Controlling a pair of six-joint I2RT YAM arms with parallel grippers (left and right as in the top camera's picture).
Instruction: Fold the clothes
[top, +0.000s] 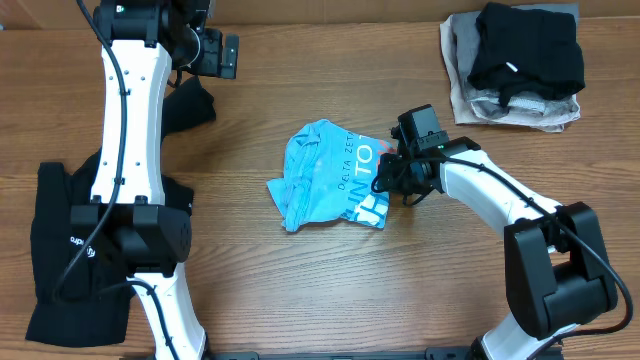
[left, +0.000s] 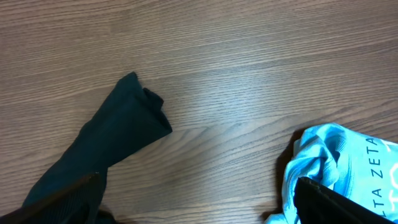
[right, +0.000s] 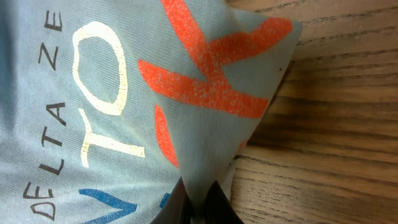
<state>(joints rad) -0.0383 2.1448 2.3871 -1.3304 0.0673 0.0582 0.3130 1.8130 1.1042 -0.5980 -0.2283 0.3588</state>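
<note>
A crumpled light blue T-shirt (top: 325, 175) with white and red-orange lettering lies at the table's middle. My right gripper (top: 388, 182) is shut on its right edge; in the right wrist view the cloth (right: 155, 93) is pinched between the two dark fingers (right: 217, 202) at the bottom. A black long-sleeved top (top: 70, 250) lies along the left side under the left arm, one sleeve end (left: 134, 118) showing in the left wrist view. My left gripper (top: 222, 55) hangs open at the back left, above bare wood, holding nothing; the blue shirt (left: 339, 165) shows at its right.
A stack of folded clothes (top: 515, 65), black on top of beige and grey, sits at the back right corner. Bare wooden table (top: 330, 290) lies in front of the blue shirt.
</note>
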